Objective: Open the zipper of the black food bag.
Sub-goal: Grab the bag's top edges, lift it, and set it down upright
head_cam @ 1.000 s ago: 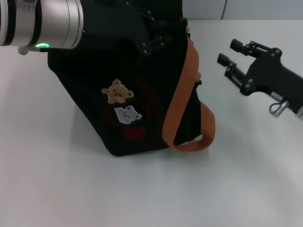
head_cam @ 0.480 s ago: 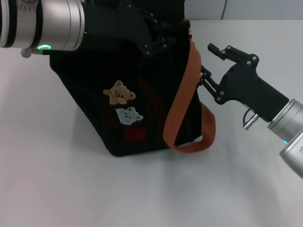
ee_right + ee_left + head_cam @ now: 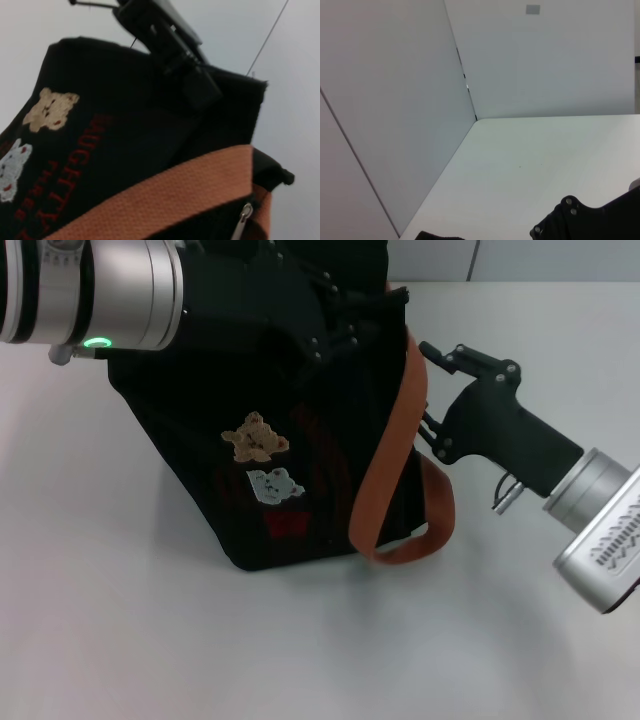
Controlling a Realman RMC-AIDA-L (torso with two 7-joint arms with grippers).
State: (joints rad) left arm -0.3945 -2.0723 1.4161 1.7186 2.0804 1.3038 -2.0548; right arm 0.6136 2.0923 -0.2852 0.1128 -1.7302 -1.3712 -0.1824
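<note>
Closer now, the right gripper (image 3: 430, 390), fingers apart, reaches the black food bag (image 3: 250, 440); left gripper (image 3: 335, 325) pins its rim. Aim squarely at the zipper pull (image 3: 243, 215).

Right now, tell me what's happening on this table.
A two-armed robot is working on the black food bag, which stands tilted on the white table. The left gripper is at the bag's top rim, apparently gripping the fabric. The right gripper is at the bag's side, against the orange strap. A small metal zipper pull shows near the strap; whether the zipper is open can't be told.
</note>
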